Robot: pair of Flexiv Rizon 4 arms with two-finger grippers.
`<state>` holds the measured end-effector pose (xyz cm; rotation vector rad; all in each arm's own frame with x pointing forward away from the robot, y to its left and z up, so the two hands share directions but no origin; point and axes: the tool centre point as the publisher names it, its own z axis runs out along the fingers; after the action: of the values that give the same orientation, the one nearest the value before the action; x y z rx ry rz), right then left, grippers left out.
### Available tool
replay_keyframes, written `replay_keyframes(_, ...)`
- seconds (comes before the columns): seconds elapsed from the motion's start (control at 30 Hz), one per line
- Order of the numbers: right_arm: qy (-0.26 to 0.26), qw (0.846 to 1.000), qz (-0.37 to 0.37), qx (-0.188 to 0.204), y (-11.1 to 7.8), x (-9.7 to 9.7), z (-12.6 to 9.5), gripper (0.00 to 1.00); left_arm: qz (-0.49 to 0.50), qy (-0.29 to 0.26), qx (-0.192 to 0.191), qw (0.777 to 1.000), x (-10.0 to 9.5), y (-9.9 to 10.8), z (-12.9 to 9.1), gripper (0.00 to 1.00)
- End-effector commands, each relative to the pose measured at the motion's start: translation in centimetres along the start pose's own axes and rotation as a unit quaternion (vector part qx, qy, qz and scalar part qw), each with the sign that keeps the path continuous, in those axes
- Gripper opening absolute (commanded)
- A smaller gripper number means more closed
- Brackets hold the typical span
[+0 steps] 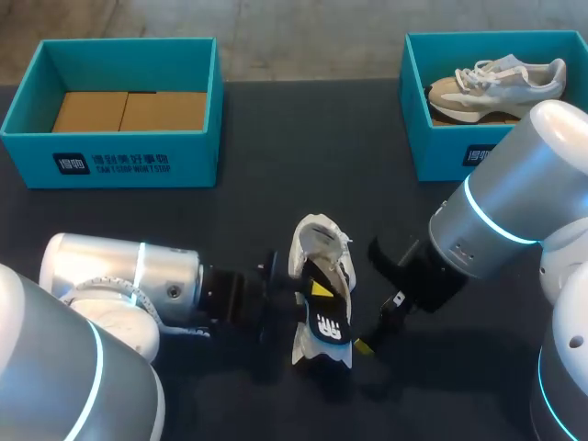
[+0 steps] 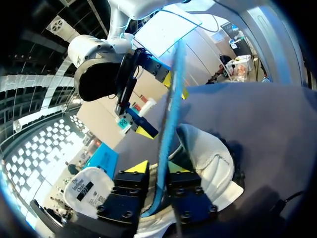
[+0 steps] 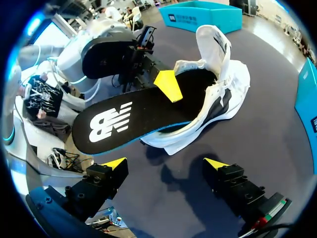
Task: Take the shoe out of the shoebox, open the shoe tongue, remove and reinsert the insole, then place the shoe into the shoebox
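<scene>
Left gripper (image 2: 157,167) clamps the thin, floppy insole (image 3: 124,121) half out of the shoe (image 3: 218,94); right gripper (image 3: 165,163) wide open, I'd support its free end.

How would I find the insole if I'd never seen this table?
Look at the middle of the dark table, where a white shoe lies. The insole sticks out of it, pinched by the left gripper. It is the flat black piece with a blue edge, unlike the white shoe.

table (image 1: 276,138) (dark) | second sneaker (image 1: 496,83) far right | cardboard pieces (image 1: 129,110)
</scene>
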<state>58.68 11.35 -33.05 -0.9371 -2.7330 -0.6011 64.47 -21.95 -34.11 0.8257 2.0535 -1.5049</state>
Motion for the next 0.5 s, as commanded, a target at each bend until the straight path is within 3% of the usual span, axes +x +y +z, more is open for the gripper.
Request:
replay_keyframes(0.03,-0.001,1.0,0.0,0.0,0.0,0.1,0.1,1.0,0.001,0.0,-0.002,1.0,0.0,-0.9,0.1,0.34)
replay_keyframes(0.5,-0.001,1.0,0.0,0.0,0.0,0.1,0.1,1.0,-0.01,-0.025,0.004,1.0,0.0,-2.7,0.3,0.31)
